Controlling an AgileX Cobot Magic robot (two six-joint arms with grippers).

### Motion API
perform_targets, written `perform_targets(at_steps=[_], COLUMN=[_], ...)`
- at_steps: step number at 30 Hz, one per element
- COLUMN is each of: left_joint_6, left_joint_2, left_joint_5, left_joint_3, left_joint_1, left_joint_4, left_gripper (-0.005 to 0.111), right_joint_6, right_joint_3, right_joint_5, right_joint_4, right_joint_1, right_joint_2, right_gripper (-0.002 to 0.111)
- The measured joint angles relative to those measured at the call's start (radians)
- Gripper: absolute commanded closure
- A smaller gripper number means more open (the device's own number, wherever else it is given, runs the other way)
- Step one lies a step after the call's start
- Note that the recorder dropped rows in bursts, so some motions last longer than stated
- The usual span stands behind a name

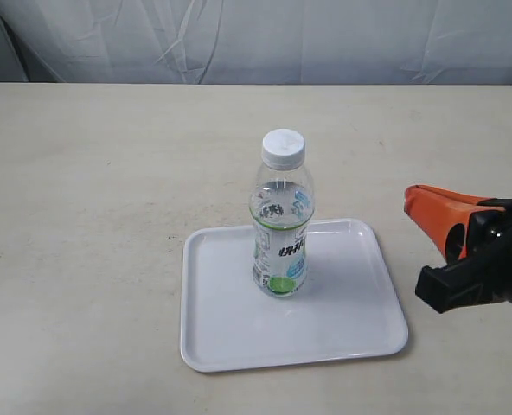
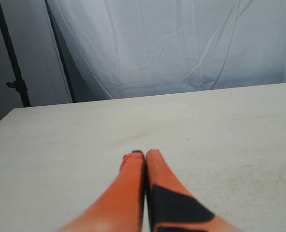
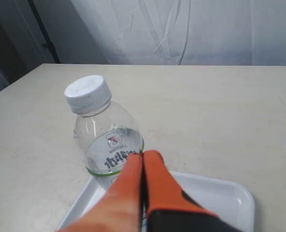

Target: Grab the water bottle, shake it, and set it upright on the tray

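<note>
The water bottle (image 1: 282, 226) stands upright on the tray (image 1: 364, 307); placement seems finished. Right gripper (image 1: 410, 201), right of the tray, and left gripper (image 2: 140, 153) each hold 2 fingers together, empty. Next: merely stay clear

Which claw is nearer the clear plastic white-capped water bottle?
Right. The right claw, shut, hangs beside the white tray, apart from the water bottle; the left claw, shut, has only tabletop in view.

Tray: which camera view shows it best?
The exterior view: the whole tray shows, with the bottle upright on it. The right wrist view catches only part, behind the right gripper; the left wrist view shows none.
</note>
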Motion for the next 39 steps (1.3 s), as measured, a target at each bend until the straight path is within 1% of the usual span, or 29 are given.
perform_targets(at_steps=[4,6,8,12,14,15,18,21,24,26,30,32,34,39], left_joint_6=[0.0,0.0,0.0,0.0,0.0,0.0,0.0,0.0,0.0,0.0,0.0,0.0,0.0,0.0], left_joint_2=[0.0,0.0,0.0,0.0,0.0,0.0,0.0,0.0,0.0,0.0,0.0,0.0,0.0,0.0], left_joint_5=[0.0,0.0,0.0,0.0,0.0,0.0,0.0,0.0,0.0,0.0,0.0,0.0,0.0,0.0], left_joint_3=[0.0,0.0,0.0,0.0,0.0,0.0,0.0,0.0,0.0,0.0,0.0,0.0,0.0,0.0], left_joint_1=[0.0,0.0,0.0,0.0,0.0,0.0,0.0,0.0,0.0,0.0,0.0,0.0,0.0,0.0], left_joint_4=[0.0,0.0,0.002,0.002,0.004,0.006,0.009,0.009,0.009,0.009,0.009,0.01,0.01,0.011], left_gripper=[0.105,0.105,0.105,0.105,0.105,0.105,0.105,0.105,0.105,0.105,0.105,0.105,0.105,0.105], right_joint_6=[-0.014,-0.037,-0.043,-0.047,-0.051,-0.051,-0.051,-0.051,-0.02,0.071,0.35,0.442,0.483,0.506], right_joint_3=[0.0,0.0,0.0,0.0,0.0,0.0,0.0,0.015,0.022,0.023,0.023,0.023,0.023,0.053], right_joint_5=[0.0,0.038,0.104,0.279,0.359,0.394,0.471,0.492,0.515,0.533,0.581,0.608,0.631,0.648], right_joint_4=[0.001,0.001,0.004,0.003,-0.016,-0.03,-0.061,-0.084,-0.164,-0.258,-0.515,-0.604,-0.653,-0.709], right_joint_1=[-0.002,-0.046,-0.13,-0.371,-0.466,-0.508,-0.584,-0.618,-0.639,-0.659,-0.692,-0.708,-0.723,-0.773], right_joint_2=[-0.007,-0.045,-0.123,-0.315,-0.393,-0.428,-0.503,-0.53,-0.534,-0.539,-0.586,-0.615,-0.648,-0.719], right_gripper=[0.109,0.109,0.109,0.109,0.109,0.109,0.109,0.109,0.109,0.109,0.109,0.109,0.109,0.109])
